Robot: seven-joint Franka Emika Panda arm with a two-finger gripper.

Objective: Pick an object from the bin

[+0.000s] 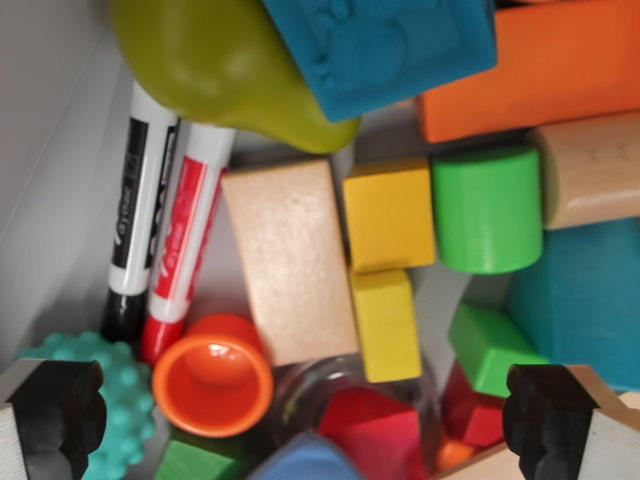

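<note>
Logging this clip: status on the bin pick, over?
End effector open, empty, pads above the bin's clutter. Nothing picked yet. Orange cup, clear jar and red block lie between the pads, tightly packed.

Packed bin, almost no bare floor for your end effector [320,410].

Your two black pads sit wide apart at the bottom corners; between them the orange plastic cup [212,374], the red block [375,428] and a clear glass rim crowd the gap. The natural wooden rectangular block [290,260] lies tight against the two yellow blocks [388,268], and the black marker [140,215] and red marker [183,240] touch. You have bare grey wall [45,150] only on the wrist view's left.
</note>
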